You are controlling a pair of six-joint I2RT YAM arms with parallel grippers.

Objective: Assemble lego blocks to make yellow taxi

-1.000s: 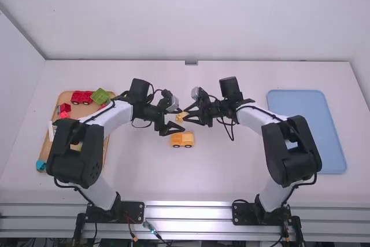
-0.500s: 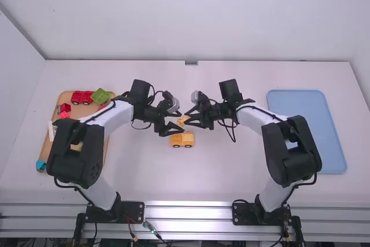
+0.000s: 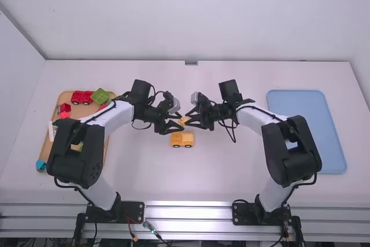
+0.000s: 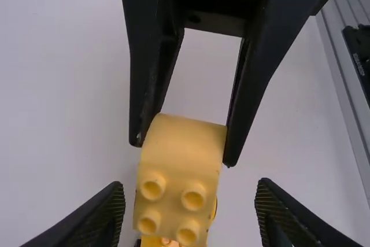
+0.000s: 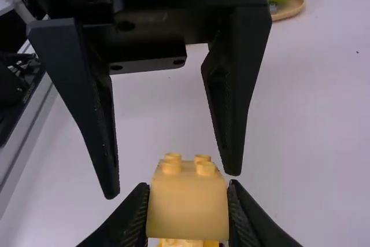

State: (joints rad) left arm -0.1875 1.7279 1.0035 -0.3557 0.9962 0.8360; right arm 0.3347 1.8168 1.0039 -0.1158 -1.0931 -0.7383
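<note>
In the high view, my left gripper (image 3: 180,122) and right gripper (image 3: 188,120) face each other near mid-table around a small yellow-orange block (image 3: 183,121). In the right wrist view, my right gripper (image 5: 188,201) is shut on this block (image 5: 188,209), whose studs face the left gripper's side. My left gripper (image 4: 192,192) stands open in the left wrist view, its fingers on either side of the studded block (image 4: 179,169) with gaps between. A yellow-orange wheeled car body (image 3: 182,139) rests on the table just nearer the arm bases, partly hidden behind the block in both wrist views.
At the left, a wooden tray (image 3: 62,98) holds red wheeled pieces (image 3: 81,97), a green block (image 3: 100,96) and other blocks, partly under the left arm. A blue tray (image 3: 306,108) lies at the right, partly covered by the right arm.
My left gripper's fingers have drawn closer together but remain open. The block in my right gripper has shifted slightly right and toward the arm bases. The car body has stayed in place.
</note>
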